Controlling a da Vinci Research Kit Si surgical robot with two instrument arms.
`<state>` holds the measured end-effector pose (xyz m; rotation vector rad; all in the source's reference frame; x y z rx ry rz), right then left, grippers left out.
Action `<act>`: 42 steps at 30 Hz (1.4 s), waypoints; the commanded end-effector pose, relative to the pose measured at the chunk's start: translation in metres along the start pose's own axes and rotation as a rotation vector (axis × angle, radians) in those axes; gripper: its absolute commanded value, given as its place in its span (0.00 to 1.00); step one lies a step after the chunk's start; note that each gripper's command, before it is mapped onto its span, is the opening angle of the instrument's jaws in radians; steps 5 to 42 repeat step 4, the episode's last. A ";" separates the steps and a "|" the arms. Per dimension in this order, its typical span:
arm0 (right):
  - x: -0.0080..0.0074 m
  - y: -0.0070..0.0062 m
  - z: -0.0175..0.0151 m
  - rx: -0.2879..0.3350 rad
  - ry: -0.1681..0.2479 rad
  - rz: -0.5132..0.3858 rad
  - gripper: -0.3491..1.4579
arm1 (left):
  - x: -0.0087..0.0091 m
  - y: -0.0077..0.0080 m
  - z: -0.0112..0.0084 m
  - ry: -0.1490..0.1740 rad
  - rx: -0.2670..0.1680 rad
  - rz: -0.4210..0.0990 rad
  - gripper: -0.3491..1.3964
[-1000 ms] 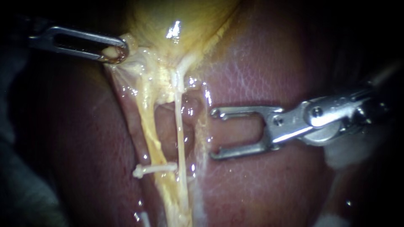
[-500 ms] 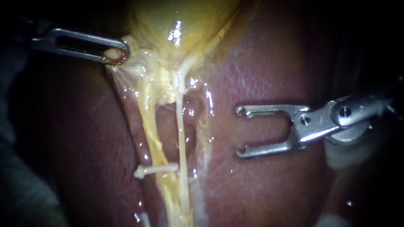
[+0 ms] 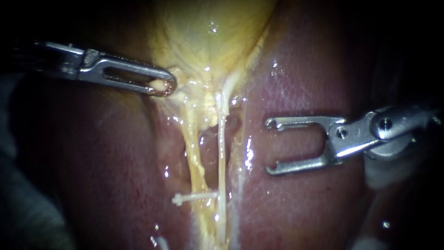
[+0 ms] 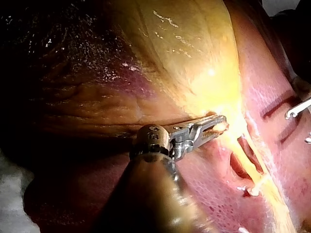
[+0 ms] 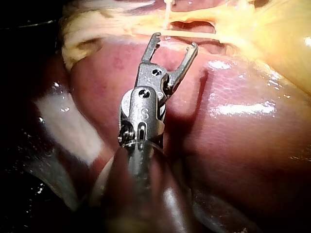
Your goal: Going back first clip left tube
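1. Clip (image 3: 194,198): it is white and slim and sits crosswise on the left tube (image 3: 193,157). It lies low on the tube, well below the gallbladder (image 3: 208,37).
2. One knobbed end of the clip sticks out on the side away from the right tube (image 3: 222,153). The other end reaches toward that tube, and from here I can't quite make out whether the two touch.
3. Both tubes run down side by side from the gallbladder's narrow end, with a gap of reddish tissue between them. The left one is thicker and yellow, and the right one is thin and pale.
4. The left instrument (image 3: 159,86) comes in across the dark side of the field. Its jaws are pressed together on a pale scrap at the gallbladder's lower edge, just above where the left tube begins.
5. In the left wrist view those jaws lie closed against the yellow taper. A small white fleck further along the tubes looks like the clip.
6. The right instrument (image 3: 269,147) hangs over the liver (image 3: 296,208), beside the right tube and apart from it, with bare liver showing between them.
7. Its jaws are spread wide and hold nothing. The hooked tips point toward the tubes, and the clip lies lower down than they do.
8. The right wrist view shows the same: forked jaws agape over glossy liver, with the pale tubes ahead of the tips.
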<state>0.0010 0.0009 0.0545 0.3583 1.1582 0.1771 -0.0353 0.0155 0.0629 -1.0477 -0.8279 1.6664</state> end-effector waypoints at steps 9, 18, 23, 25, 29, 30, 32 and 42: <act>-0.0001 -0.0001 0.0002 0.008 0.001 0.000 0.47 | 0.0001 -0.0001 -0.0003 -0.002 -0.004 0.000 0.00; -0.0001 -0.0001 0.0002 0.008 0.001 0.000 0.47 | 0.0001 -0.0001 -0.0003 -0.002 -0.004 0.000 0.00; -0.0001 -0.0001 0.0002 0.008 0.001 0.000 0.47 | 0.0001 -0.0001 -0.0003 -0.002 -0.004 0.000 0.00; -0.0001 -0.0001 0.0002 0.008 0.001 0.000 0.47 | 0.0001 -0.0001 -0.0003 -0.002 -0.004 0.000 0.00; -0.0001 -0.0001 0.0002 0.008 0.001 0.000 0.47 | 0.0001 -0.0001 -0.0003 -0.002 -0.004 0.000 0.00; -0.0001 -0.0001 0.0002 0.008 0.001 0.000 0.47 | 0.0001 -0.0001 -0.0003 -0.002 -0.004 0.000 0.00; -0.0001 -0.0001 0.0002 0.008 0.001 0.000 0.47 | 0.0001 -0.0001 -0.0003 -0.002 -0.004 0.000 0.00; -0.0001 -0.0001 0.0002 0.008 0.001 0.000 0.47 | 0.0001 -0.0001 -0.0003 -0.002 -0.004 0.000 0.00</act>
